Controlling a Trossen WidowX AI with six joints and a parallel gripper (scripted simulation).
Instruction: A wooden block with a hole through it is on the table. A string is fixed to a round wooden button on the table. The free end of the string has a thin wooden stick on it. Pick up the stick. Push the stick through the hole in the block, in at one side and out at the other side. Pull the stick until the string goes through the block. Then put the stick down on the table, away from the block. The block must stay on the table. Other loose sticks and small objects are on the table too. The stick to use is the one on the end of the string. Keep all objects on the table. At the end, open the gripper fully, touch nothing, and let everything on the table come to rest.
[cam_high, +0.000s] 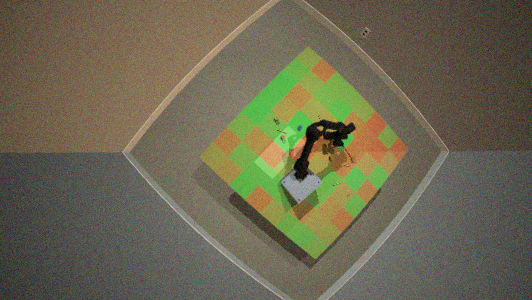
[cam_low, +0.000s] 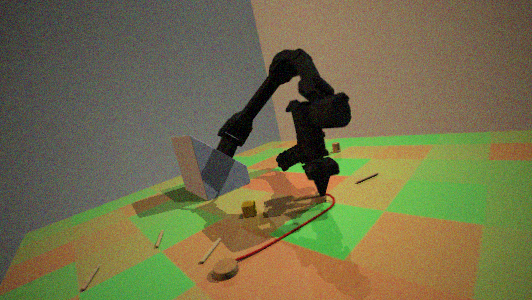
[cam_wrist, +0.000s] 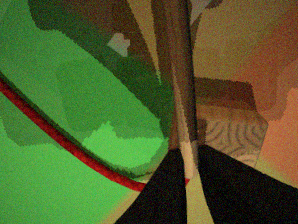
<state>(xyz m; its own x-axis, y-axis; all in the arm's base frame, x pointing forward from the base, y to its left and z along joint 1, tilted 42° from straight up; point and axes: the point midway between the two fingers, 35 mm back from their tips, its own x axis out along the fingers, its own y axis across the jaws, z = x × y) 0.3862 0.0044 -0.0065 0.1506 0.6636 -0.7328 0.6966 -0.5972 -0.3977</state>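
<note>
My gripper (cam_low: 323, 194) (cam_wrist: 188, 156) is shut on the thin wooden stick (cam_wrist: 185, 95), close to its string end. It is low over the table. The stick runs away from the fingers, up the wrist view. The wooden block (cam_wrist: 232, 132), with curved grain, lies just beyond the fingers, right of the stick; the stick passes along or over its left part. Its hole does not show, and I cannot tell how the stick lies to it. The red string (cam_low: 280, 239) (cam_wrist: 65, 142) (cam_high: 349, 152) curves from the fingertips to the round wooden button (cam_low: 224, 269).
A yellow cube (cam_low: 248, 208) stands left of the gripper. Loose sticks (cam_low: 210, 251) (cam_low: 159, 239) (cam_low: 90, 278) lie near the button's side, and a dark stick (cam_low: 366, 178) lies right of the gripper. A small wooden piece (cam_low: 336, 147) stands behind. A blue object (cam_high: 299, 128) is left of the arm.
</note>
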